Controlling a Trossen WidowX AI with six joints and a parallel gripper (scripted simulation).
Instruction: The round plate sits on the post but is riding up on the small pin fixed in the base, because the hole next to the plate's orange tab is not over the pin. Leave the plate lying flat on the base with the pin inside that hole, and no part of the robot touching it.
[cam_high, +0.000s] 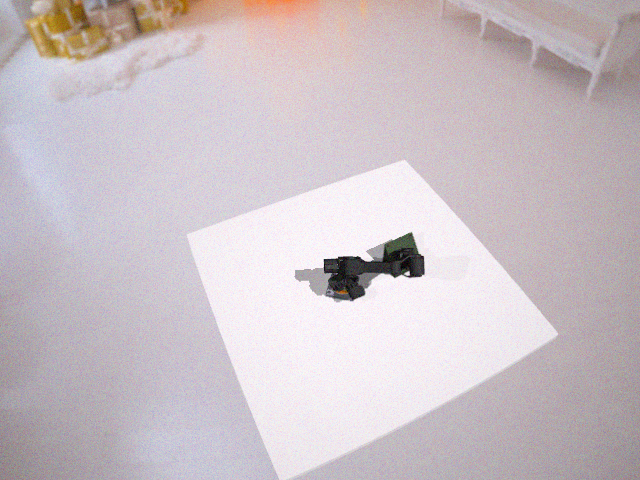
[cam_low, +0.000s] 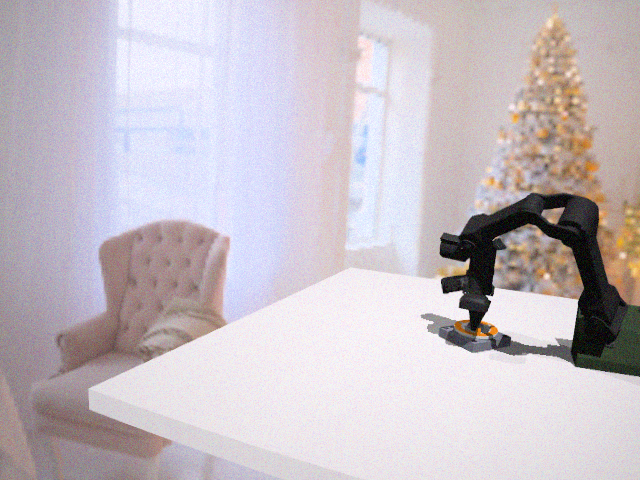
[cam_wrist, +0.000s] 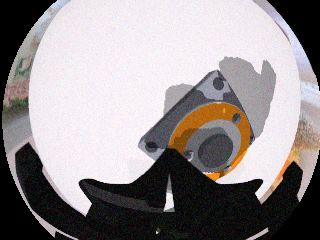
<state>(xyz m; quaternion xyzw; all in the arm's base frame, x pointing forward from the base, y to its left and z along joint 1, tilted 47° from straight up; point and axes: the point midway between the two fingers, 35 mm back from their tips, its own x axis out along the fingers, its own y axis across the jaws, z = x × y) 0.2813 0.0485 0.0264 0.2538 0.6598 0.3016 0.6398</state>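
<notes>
Plate (cam_wrist: 212, 139) on the post (cam_wrist: 216, 150), over the grey base (cam_wrist: 188, 116) on the desk (cam_low: 330, 372). Gripper (cam_wrist: 170, 168) clenched on nothing, fingers pressed together, tip at the plate's near rim; contact likely. Step looks like nudging the plate round. Next: turn until hole meets pin, then lift clear. Pin and tab not discernible.

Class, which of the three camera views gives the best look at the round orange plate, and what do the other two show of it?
The wrist view: the orange plate sits right of and below the middle of the frame around the grey post, its lower edge hidden by the shut gripper. The exterior view shows only a thin orange ring edge-on. The top view shows a tiny orange speck beneath the arm.
</notes>
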